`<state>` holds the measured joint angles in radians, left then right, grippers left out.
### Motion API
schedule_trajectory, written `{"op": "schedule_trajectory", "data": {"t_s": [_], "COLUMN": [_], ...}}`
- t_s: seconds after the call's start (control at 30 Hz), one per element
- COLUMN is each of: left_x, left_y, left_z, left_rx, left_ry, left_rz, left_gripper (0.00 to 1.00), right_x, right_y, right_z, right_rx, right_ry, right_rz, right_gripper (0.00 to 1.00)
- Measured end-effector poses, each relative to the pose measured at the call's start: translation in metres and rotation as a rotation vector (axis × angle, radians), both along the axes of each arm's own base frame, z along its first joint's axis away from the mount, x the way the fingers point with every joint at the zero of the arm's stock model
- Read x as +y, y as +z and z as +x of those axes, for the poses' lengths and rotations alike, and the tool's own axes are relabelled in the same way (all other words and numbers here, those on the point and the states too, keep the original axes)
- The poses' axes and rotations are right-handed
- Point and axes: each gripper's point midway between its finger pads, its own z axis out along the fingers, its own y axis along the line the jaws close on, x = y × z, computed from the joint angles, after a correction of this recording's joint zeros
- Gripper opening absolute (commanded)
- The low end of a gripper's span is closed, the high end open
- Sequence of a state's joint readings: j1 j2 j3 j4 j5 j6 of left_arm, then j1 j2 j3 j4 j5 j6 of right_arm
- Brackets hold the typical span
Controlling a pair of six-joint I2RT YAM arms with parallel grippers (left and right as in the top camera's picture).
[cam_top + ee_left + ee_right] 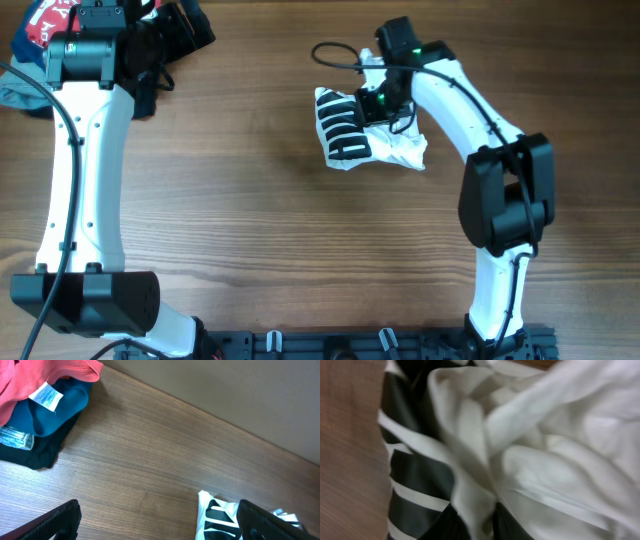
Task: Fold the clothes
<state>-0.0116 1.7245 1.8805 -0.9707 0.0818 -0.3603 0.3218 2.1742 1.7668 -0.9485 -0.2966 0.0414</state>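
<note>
The clothes are a bunched white garment with a black bar-striped print, lying at the back middle-right of the table. They also show in the left wrist view and fill the right wrist view. My right gripper is just above the garment's upper edge, and its two dark fingers are part open over a fold of white fabric. My left gripper is open and empty, up at the back left of the table, well apart from the garment. The label is not visible.
A pile of other clothes, red, teal and black, sits at the back left corner beside my left arm. A black cable loops behind the right gripper. The table is brown wood.
</note>
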Motion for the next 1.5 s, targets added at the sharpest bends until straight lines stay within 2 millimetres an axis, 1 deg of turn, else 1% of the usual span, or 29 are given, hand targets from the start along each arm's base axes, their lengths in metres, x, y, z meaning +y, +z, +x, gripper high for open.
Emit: {"op": "schedule_trajectory", "data": {"t_s": [0.03,0.07,0.1,0.17,0.23,0.3,0.43,0.57,0.7,0.87,0.97,1.07,1.17,1.2,1.27,1.33,1.43,1.5], "left_x": [0.0,0.0,0.0,0.0,0.0,0.0,0.0,0.0,0.0,0.0,0.0,0.0,0.0,0.0,0.0,0.0,0.0,0.0], "left_y": [0.0,0.0,0.0,-0.001,-0.001,-0.001,-0.001,-0.001,-0.001,-0.001,-0.001,0.0,0.0,0.0,0.0,0.001,0.0,-0.002], "left_z": [0.0,0.0,0.0,-0.001,-0.001,-0.001,-0.001,-0.001,-0.001,-0.001,-0.001,0.0,0.0,0.0,0.0,0.001,0.001,0.002], "left_rx": [0.0,0.0,0.002,0.003,0.003,0.003,0.003,0.003,0.003,0.003,0.003,0.003,0.002,0.002,-0.001,-0.004,-0.004,0.001], "left_ry": [0.0,0.0,0.0,0.0,0.0,0.0,0.0,0.0,-0.001,0.0,0.0,0.0,0.0,0.0,0.0,0.0,0.0,0.0], "left_rz": [0.0,0.0,0.0,0.0,0.0,0.0,0.0,0.0,0.0,0.0,0.0,0.0,0.0,0.0,0.0,0.0,0.0,0.0], "left_gripper": [1.0,1.0,1.0,1.0,1.0,1.0,1.0,1.0,1.0,1.0,1.0,1.0,1.0,1.0,1.0,1.0,1.0,1.0], "right_x": [0.003,0.012,0.016,0.024,0.029,0.031,0.022,-0.001,-0.015,-0.008,-0.005,-0.009,-0.018,-0.021,-0.03,-0.037,-0.039,-0.038], "right_y": [0.0,-0.001,-0.002,-0.003,-0.003,-0.003,-0.003,-0.003,-0.002,0.002,0.004,0.004,0.005,0.007,0.017,0.036,0.06,0.062], "right_z": [-0.001,-0.006,-0.01,-0.019,-0.023,-0.024,-0.019,-0.007,0.003,0.015,0.015,0.016,0.017,0.018,0.021,0.025,0.027,0.024], "right_rx": [0.0,0.002,0.008,0.025,0.029,0.029,0.033,0.038,0.035,-0.001,0.012,0.025,0.045,0.048,0.037,0.001,-0.047,-0.043], "right_ry": [0.006,0.03,0.041,0.065,0.076,0.075,0.042,-0.024,-0.088,-0.119,-0.14,-0.167,-0.195,-0.204,-0.227,-0.246,-0.247,-0.245], "right_rz": [-0.002,-0.008,-0.012,-0.02,-0.022,-0.02,-0.018,-0.012,-0.001,0.042,0.065,0.075,0.097,0.107,0.127,0.147,0.164,0.162], "right_gripper": [0.2,0.2,0.2,0.26,0.3,0.31,0.33,0.33,0.34,0.33,0.33,0.27,0.26,0.27,0.37,0.43,0.42,0.41]}}
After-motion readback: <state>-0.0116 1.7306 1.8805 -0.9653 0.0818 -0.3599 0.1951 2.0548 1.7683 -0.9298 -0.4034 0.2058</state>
